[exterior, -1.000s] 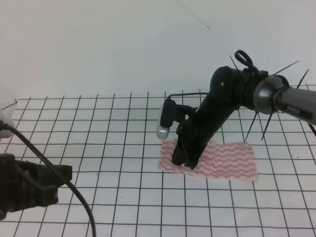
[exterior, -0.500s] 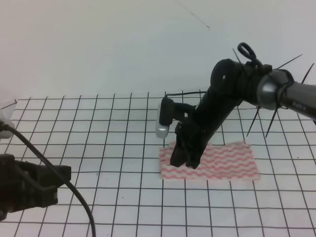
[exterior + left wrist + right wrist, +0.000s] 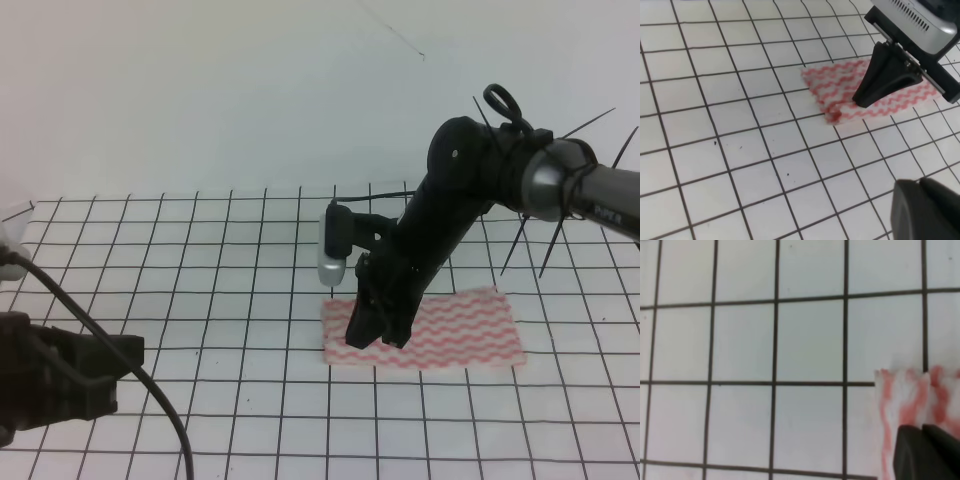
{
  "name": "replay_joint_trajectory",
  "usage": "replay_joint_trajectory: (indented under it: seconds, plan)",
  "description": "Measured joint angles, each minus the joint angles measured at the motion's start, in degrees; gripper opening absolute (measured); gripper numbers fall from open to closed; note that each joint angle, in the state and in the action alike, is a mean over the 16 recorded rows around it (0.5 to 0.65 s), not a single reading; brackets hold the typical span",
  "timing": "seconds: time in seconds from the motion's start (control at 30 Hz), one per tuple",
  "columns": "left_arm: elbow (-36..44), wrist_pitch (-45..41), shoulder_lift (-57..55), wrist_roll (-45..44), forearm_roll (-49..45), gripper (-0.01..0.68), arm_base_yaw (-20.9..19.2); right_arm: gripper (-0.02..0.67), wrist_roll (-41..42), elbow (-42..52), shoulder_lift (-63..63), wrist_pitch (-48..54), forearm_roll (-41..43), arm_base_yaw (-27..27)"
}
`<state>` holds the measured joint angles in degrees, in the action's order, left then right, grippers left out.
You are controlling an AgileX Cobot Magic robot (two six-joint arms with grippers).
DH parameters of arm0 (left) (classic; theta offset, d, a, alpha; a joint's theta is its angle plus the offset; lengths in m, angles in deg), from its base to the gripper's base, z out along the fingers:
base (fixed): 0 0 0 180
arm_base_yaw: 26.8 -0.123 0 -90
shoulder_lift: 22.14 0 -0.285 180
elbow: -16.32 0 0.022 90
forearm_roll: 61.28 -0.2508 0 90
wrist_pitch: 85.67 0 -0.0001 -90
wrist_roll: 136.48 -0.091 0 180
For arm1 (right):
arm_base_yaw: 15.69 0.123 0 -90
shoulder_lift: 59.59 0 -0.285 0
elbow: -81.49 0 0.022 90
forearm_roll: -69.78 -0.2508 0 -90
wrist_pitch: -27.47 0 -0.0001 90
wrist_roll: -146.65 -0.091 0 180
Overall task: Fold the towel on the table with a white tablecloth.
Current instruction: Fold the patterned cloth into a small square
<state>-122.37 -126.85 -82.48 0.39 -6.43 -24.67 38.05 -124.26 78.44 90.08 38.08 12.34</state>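
one towel [image 3: 440, 330], two tools

Black right arm [image 3: 470, 190] with silver joint, cable ties, silver wrist camera [image 3: 332, 245].

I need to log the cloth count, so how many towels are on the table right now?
1: the striped towel lies right of centre on the table, under the right tool. No others visible.

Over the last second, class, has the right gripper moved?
Yes. The right gripper has shifted slightly, judged against the grid lines of the tablecloth, above the towel.
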Motion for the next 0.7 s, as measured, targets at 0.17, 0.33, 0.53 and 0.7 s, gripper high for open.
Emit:
replay_joint_trajectory:
  seconds: [0.17,0.33,0.53,0.7]
  plan:
    - [0.00,0.00,0.00,0.00,0.00,0.000,0.00,0.084,0.33,0.00,-0.04,-0.59,-0.48,0.00]
    - [0.00,0.00,0.00,0.00,0.00,0.000,0.00,0.169,0.10,0.00,-0.39,-2.55,-1.10,0.00]
    - [0.00,0.00,0.00,0.00,-0.01,0.000,0.00,0.245,-1.59,0.00,-0.66,-6.15,-0.40,0.00]
    - [0.00,-0.03,0.02,0.00,-0.07,0.000,0.00,0.238,-2.99,0.00,-0.12,-9.06,1.45,0.00]
